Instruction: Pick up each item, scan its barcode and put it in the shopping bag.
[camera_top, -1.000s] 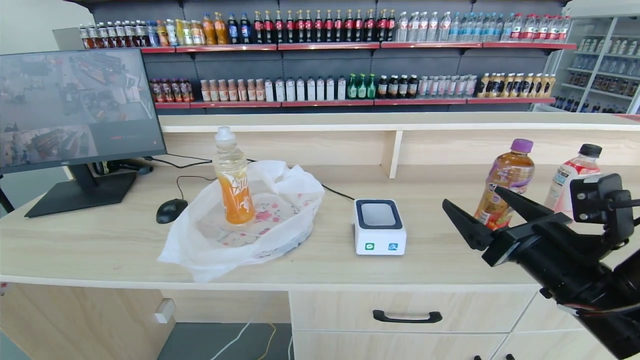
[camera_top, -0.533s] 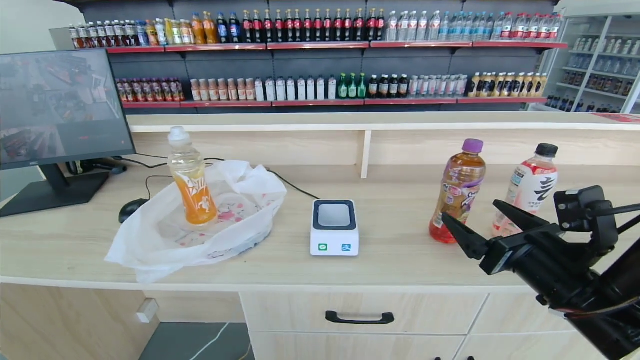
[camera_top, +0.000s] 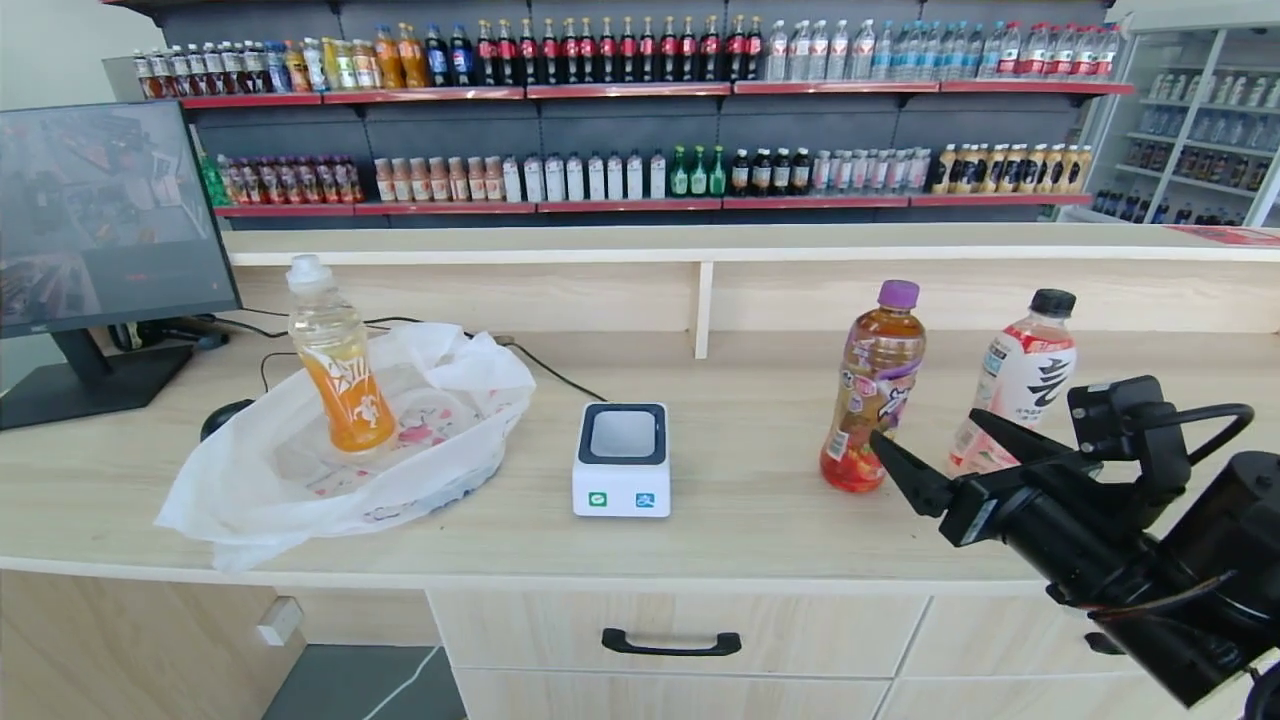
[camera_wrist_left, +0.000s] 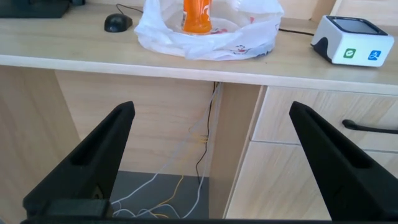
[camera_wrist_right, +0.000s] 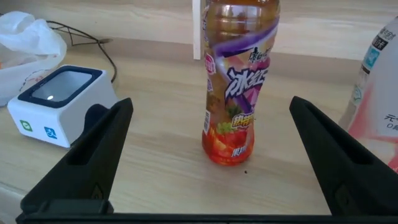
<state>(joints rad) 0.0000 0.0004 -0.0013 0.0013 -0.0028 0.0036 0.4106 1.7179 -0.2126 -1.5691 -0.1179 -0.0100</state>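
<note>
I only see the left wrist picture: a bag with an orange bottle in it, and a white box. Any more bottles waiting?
Observer: Yes, a purple-capped bottle and a black-capped bottle stand on the counter, right of the white box.
Operator: Is anything holding them?
Observer: No; the right pincer is open, just short of the purple-capped bottle.
Operator: What's behind the counter?
Observer: Shelves of drinks.

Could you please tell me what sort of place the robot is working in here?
Most likely a small shop's checkout: drink shelves line the back wall, and a barcode scanner and shopping bag sit on the wooden counter.
</note>
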